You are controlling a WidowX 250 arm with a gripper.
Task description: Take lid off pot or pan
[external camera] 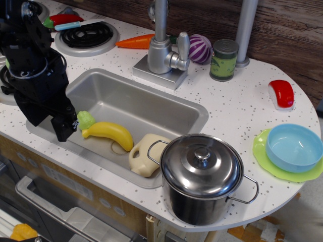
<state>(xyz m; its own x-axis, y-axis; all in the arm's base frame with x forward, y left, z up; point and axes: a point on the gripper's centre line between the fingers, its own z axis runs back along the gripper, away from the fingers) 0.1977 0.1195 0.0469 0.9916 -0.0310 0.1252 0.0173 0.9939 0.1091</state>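
We see the round, shiny, domed steel lid (202, 164) with its small centre knob seated on the large stainless-steel stockpot (202, 189) at the counter's front edge, well apart to the right of our black gripper (64, 132), hanging over the sink's left end, jaws' spread indiscernible

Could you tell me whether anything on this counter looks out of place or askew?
The pot stands just right of the sink and near the counter's front edge, though its lid sits level. A banana and a cream-coloured toy lie in the sink.
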